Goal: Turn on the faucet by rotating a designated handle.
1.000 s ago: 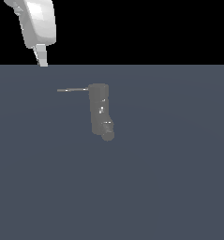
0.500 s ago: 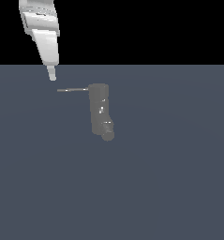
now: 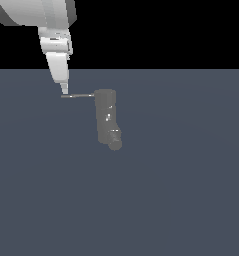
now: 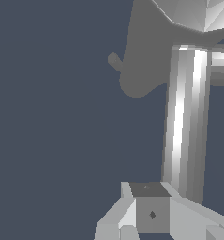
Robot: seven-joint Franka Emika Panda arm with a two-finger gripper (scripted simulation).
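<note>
The faucet (image 3: pixel 105 118) is a dull-gray upright cylinder with a rounded spout stub (image 3: pixel 114 144) at its lower end. Its handle (image 3: pixel 78 95) is a thin gray rod sticking out from the top toward the exterior view's left. My gripper (image 3: pixel 65 91) hangs tip-down right at the handle's free end, touching or nearly touching it from above. The fingers look closed together and hold nothing. In the wrist view the handle (image 4: pixel 186 122) is a bright rod running from my gripper (image 4: pixel 150 206) to the gray faucet body (image 4: pixel 144 51).
A flat blue-gray floor (image 3: pixel 181 190) spreads all around the faucet. Nothing else stands on it. The white arm (image 3: pixel 41 12) comes in from the exterior view's upper left.
My gripper has come down and toward the exterior view's right, from above the floor's far edge to the handle's free end. The handle and faucet have not moved.
</note>
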